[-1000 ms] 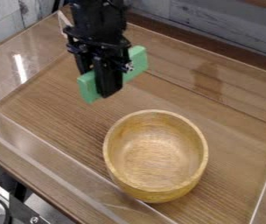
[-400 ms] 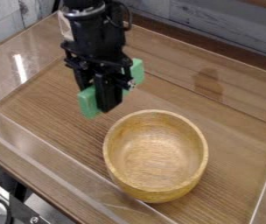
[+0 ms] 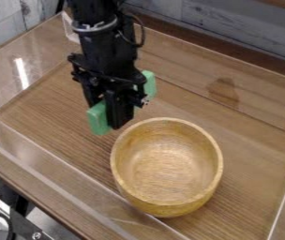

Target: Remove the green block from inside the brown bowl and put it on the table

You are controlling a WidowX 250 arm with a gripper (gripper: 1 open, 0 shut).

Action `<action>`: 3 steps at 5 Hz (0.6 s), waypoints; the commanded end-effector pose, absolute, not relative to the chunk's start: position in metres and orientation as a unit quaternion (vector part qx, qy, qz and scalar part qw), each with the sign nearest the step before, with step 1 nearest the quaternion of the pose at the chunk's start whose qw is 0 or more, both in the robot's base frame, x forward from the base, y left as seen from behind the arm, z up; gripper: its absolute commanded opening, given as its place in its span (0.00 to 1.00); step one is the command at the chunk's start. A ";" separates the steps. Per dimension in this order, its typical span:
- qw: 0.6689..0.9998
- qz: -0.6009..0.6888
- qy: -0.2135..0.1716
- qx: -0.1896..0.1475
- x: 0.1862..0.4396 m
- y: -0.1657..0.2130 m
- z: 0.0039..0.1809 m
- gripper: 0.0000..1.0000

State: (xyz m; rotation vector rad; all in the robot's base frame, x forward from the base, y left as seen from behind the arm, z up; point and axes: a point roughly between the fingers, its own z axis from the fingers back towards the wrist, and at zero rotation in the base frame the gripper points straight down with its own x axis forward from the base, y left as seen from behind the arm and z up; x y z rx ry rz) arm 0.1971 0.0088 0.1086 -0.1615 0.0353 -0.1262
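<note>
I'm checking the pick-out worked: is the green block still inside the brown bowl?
No, the green block is in the gripper, beside the brown bowl, whose inside shows bare wood.

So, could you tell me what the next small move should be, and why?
I'd probably lower the end effector a touch, then release: it holds the green block beside the bowl, over the table, though whether the block already touches down is unclear.
</note>
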 end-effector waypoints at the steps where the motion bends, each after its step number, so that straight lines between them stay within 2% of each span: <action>1: 0.995 -0.066 -0.003 -0.073 0.201 0.009 0.114 0.00; 3: 0.996 -0.061 -0.007 -0.069 0.203 0.012 0.109 0.00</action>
